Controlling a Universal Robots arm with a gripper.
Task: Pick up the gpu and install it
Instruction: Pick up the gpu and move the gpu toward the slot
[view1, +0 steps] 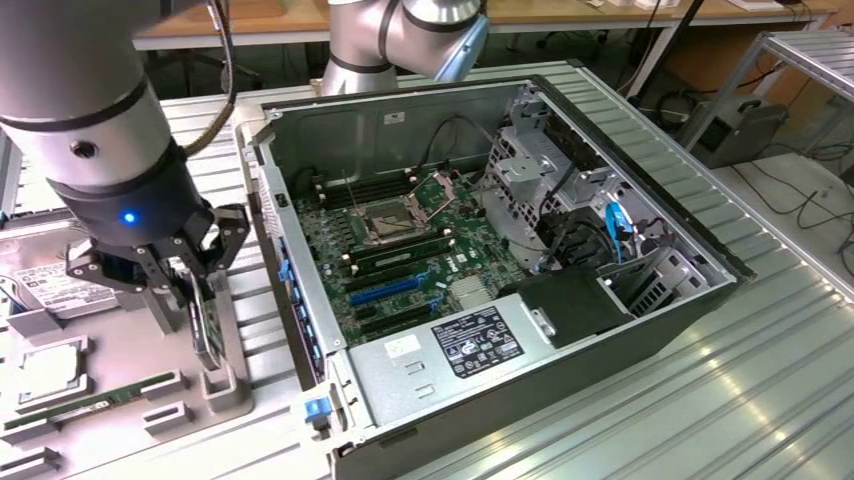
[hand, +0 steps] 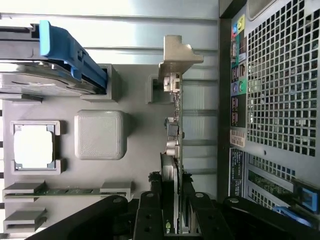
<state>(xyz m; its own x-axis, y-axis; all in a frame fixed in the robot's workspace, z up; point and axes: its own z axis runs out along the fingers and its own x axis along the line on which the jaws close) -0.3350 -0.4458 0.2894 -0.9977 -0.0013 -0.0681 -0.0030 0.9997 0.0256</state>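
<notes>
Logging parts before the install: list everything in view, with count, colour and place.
gpu: one, green, silver bracket, upright in the holder
holder: one, grey, beside the computer case
computer case: one, black, open, on the table
motherboard: one, green, inside the case
power supply: one, silver, inside the case
memory stick: one, green, flat on the holder
processor: one, silver, in a holder pocket
hard drive: one, silver, white label, on the holder
table: one, ribbed metal, under everything
arm: two, grey, exterior view's left and top centre
gripper: one, black, jaws closed on the gpu
</notes>
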